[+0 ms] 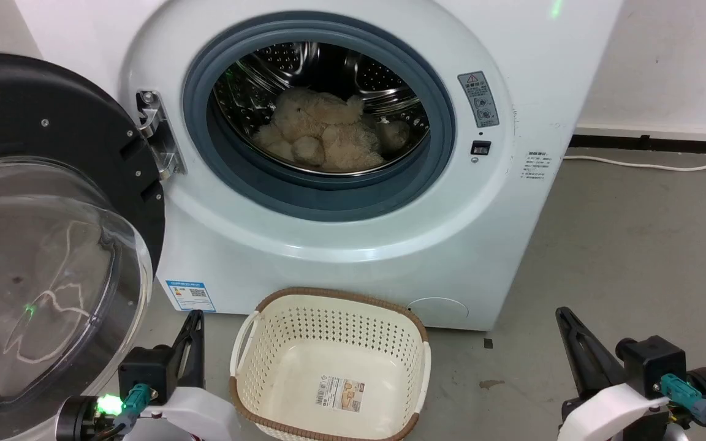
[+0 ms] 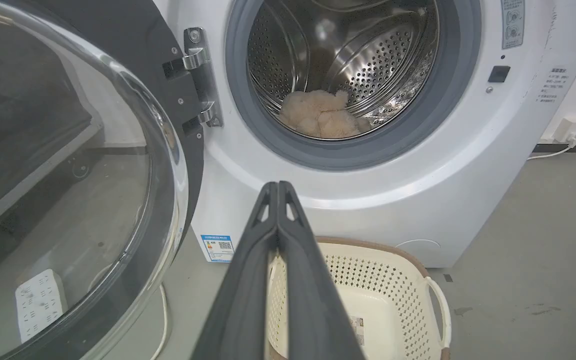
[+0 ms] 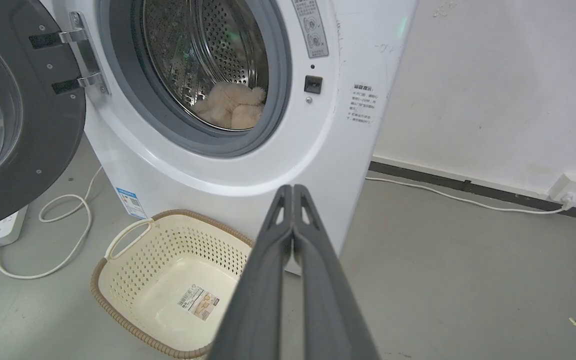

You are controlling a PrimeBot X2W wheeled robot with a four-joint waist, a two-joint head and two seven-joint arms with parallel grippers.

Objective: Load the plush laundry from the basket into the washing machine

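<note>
The plush laundry (image 1: 322, 138) is lying in the washing machine (image 1: 341, 245), near its drum's (image 1: 304, 61) front edge (basket (image 1: 328, 295) sitting empty), left gripper (image 1: 196, 316) and right gripper (image 1: 562, 312) both pressing fingers together, so closing the door (image 1: 53, 116) may be risking pinched fur.

Right gripper (image 3: 293, 189) fingers pressed together, holding nothing. Plush (image 3: 230, 105) lies in washer (image 3: 248, 167) drum (image 3: 203, 50). Door (image 3: 43, 150) open at left. Basket (image 3: 188, 250) on floor (image 3: 443, 280) before washer.
</note>
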